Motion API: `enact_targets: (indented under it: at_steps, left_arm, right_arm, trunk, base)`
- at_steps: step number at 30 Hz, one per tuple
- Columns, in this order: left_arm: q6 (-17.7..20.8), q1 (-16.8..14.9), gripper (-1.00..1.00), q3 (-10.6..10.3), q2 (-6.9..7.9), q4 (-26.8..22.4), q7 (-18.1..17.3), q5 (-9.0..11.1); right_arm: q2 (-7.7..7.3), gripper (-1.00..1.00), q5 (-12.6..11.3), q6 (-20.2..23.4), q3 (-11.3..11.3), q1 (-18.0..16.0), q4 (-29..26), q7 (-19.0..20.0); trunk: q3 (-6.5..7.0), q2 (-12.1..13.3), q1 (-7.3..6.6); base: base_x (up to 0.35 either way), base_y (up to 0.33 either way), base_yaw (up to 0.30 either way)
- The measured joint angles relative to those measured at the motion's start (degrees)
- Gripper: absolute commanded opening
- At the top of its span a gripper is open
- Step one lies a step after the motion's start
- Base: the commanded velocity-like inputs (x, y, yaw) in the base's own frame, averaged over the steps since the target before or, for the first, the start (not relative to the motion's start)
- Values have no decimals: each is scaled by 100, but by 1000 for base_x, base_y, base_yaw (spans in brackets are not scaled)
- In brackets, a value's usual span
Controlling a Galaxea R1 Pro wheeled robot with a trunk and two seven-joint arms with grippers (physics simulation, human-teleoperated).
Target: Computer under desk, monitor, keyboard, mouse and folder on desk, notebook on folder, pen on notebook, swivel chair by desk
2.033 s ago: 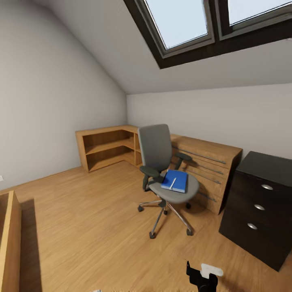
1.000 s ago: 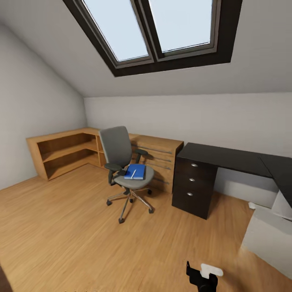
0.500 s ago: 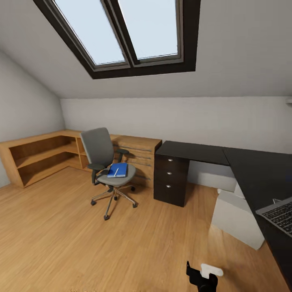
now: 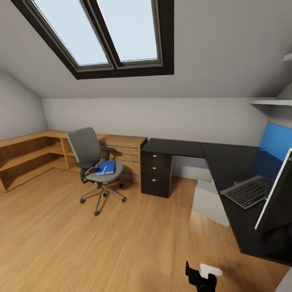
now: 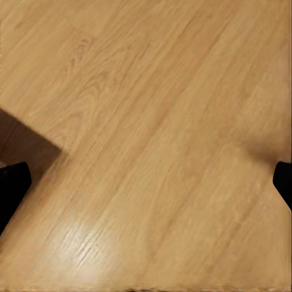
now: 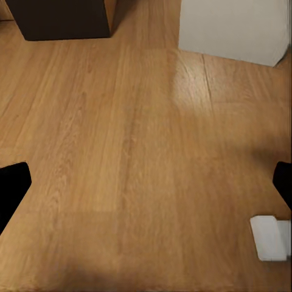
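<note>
On the swivel chair point(image 4: 95, 170) seat, well apart from the counter point(image 4: 227, 166), lies the folder point(image 4: 105, 167): seemingly thin, stiff, light, best pinched at an overhanging edge. Both grippers hang spread, empty, above floor.

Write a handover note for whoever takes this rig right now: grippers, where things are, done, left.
Left gripper: open, empty, over bare floor. Right gripper: open, empty, over floor.
Swivel chair stands away from the desk, by the wood cabinet; the folder lies on its seat with a thin white item on top.
Done: keyboard and monitor are on the desk; computer sits on the floor under it.
Left: move the folder to the desk, stack notebook and pen, bring the chair over. Mouse unconfirmed.
</note>
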Motion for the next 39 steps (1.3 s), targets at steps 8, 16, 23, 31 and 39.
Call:
enact_targets:
  at_steps: [8, 16, 23, 31, 39]
  left_arm:
    - [1, -1, 100, -7, -8, 0, 23, -7]
    - [-12, 1, 100, -1, 4, 2, 40, -2]
    - [-38, 0, 100, 6, 8, 5, 47, -2]
    - [-58, -1, 100, 25, 13, 19, 14, -4]
    - [-61, -1, 100, 10, 10, 115, 9, -6]
  right_arm:
    - [14, 100, 0, 7, -1, 0, 0, -6]
    - [5, 100, -7, -10, 1, 0, 0, -3]
    - [-9, 100, -9, -14, -2, 1, 0, -1]
    - [-6, 100, -1, -15, -1, 1, 0, 0]
    - [3, 100, -1, -16, -3, 1, 0, -1]
  trunk:
    - [123, 321, -176]
    - [266, 642, -354]
    - [267, 643, -356]
    - [267, 643, -356]
    - [267, 643, -354]
  base:
    - [-323, -166, -10]
    - [-215, -185, -13]
    - [-31, -29, -198]
    - [-14, -14, -261]
    - [-147, -212, -267]
